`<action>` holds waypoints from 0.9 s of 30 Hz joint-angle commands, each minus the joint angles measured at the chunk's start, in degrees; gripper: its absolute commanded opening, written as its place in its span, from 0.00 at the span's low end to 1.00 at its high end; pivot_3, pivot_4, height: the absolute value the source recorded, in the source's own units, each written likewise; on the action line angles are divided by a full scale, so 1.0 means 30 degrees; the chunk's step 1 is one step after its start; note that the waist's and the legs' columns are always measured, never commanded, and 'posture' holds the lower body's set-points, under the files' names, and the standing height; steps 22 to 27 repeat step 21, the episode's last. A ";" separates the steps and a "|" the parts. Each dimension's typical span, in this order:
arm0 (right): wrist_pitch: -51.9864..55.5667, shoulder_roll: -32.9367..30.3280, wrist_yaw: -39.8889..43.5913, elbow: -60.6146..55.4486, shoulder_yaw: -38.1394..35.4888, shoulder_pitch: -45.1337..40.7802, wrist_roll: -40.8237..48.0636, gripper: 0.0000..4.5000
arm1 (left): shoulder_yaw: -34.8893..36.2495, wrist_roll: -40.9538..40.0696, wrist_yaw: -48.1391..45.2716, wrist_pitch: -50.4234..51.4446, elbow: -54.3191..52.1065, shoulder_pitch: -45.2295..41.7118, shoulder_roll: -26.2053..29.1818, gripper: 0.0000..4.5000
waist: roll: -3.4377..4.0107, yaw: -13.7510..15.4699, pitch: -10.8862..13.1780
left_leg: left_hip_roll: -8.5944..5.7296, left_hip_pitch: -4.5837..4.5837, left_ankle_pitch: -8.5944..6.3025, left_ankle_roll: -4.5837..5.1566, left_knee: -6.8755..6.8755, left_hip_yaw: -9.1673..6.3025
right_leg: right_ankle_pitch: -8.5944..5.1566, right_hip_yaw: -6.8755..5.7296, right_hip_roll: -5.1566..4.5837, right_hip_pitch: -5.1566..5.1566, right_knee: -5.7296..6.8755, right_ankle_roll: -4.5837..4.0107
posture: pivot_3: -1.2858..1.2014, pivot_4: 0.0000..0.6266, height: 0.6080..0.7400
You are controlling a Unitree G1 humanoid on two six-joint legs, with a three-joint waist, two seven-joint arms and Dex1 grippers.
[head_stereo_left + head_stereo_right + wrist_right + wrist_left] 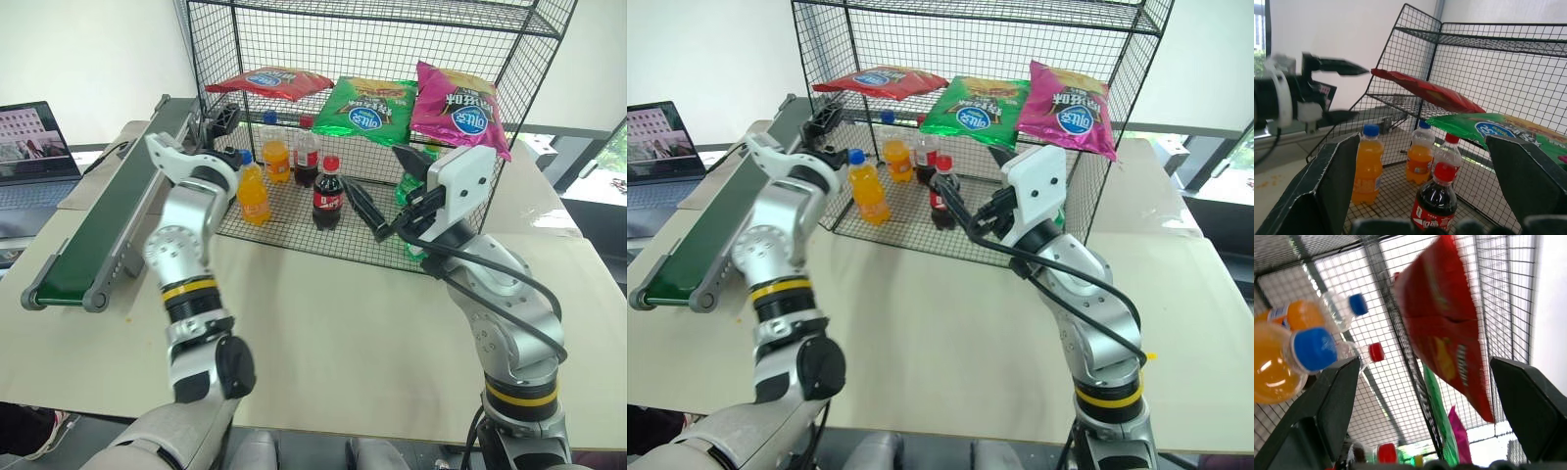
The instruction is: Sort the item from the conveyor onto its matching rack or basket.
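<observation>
The red chip bag (269,81) lies flat on the left end of a shelf in the black wire rack (372,240); from the left wrist it shows as the red bag (1444,323) ahead of the fingers. My left gripper (223,135) is open just outside the rack's left side, a little below the bag and apart from it. Holding nothing, my right gripper (387,191) stands open in front of the rack's lower shelf, near the bottles. The dark green conveyor (98,225) runs along the left, with no item on the part I see.
A green bag (367,108) and a magenta bag (456,108) lie on the same shelf to the right. Orange drink bottles (254,194) and cola bottles (328,193) stand on the lower shelf. A laptop (34,147) sits at far left.
</observation>
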 commanded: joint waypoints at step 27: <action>-0.3537 0.1418 -0.1275 0.2061 -0.0789 0.9217 -0.2614 1.00 | -0.9636 1.6013 -1.2446 -0.6835 -0.2638 1.2996 0.7357 1.00 | 0.0036 -0.0050 0.0023 | 0.0007 0.0023 0.0010 -0.0022 -0.0096 0.0010 | -0.0024 -0.0001 0.0004 0.0000 -0.0040 -0.0033 | 0.52 0.24 1.00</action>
